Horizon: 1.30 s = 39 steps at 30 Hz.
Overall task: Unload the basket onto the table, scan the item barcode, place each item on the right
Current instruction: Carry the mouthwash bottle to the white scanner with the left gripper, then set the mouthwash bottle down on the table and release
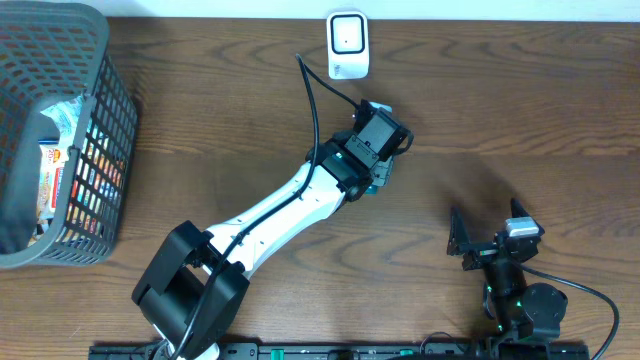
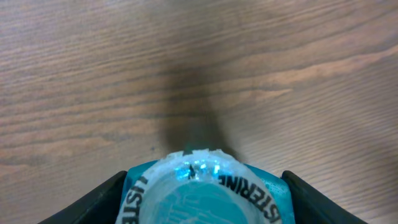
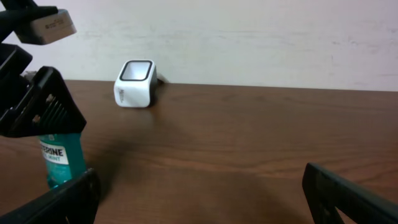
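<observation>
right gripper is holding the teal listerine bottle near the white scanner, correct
Not quite: the left gripper holds the teal Listerine bottle near the white scanner; the right gripper is open and empty. The left wrist view shows it.

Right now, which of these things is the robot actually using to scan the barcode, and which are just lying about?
In the job: mouthwash bottle, held in the left gripper; white scanner.
Lying about: grey basket with packets inside; right gripper, open and empty.
</observation>
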Motion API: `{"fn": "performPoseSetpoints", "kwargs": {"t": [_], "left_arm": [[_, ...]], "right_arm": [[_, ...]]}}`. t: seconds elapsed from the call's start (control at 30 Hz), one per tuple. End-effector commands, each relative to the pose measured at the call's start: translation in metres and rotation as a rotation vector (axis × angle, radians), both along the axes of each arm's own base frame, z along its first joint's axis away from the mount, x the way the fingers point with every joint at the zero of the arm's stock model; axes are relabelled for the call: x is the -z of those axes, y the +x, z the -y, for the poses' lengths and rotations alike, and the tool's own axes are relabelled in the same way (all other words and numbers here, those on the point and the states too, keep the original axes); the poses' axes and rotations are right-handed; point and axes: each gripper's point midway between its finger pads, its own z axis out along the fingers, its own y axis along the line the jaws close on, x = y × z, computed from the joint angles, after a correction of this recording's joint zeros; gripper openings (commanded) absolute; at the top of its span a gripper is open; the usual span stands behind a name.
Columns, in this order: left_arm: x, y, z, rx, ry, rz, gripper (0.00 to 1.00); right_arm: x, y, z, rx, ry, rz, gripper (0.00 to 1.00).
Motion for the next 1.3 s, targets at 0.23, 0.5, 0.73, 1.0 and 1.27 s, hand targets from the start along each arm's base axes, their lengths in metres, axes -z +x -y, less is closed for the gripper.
{"fn": "performPoseSetpoints", "kwargs": {"t": [0.23,0.5,0.73,1.0,1.27], "left_arm": [[-0.029,0.019,0.013,0.05,-0.028,0.134,0.61],[-0.019,0.02,0.013,0.05,-0.014,0.119,0.61],[0.011,0.021,0.014,0.05,0.03,0.076,0.62],[-0.028,0.024,0.012,0.031,-0.014,0.154,0.98],[-0.142,0.017,-0.017,-0.015,-0.1,0.374,0.98]], "right_arm": [[0.001,0.0,0.001,0.009,0.013,-0.005,0.99],[0.001,0.0,0.001,0.009,0.013,-0.004,0.99],[0.001,0.0,0.001,0.009,0.013,-0.004,0.99],[0.001,0.0,0.001,0.009,0.013,-0.005,0.99],[0.001,0.0,0.001,0.009,0.013,-0.005,0.99]]}}
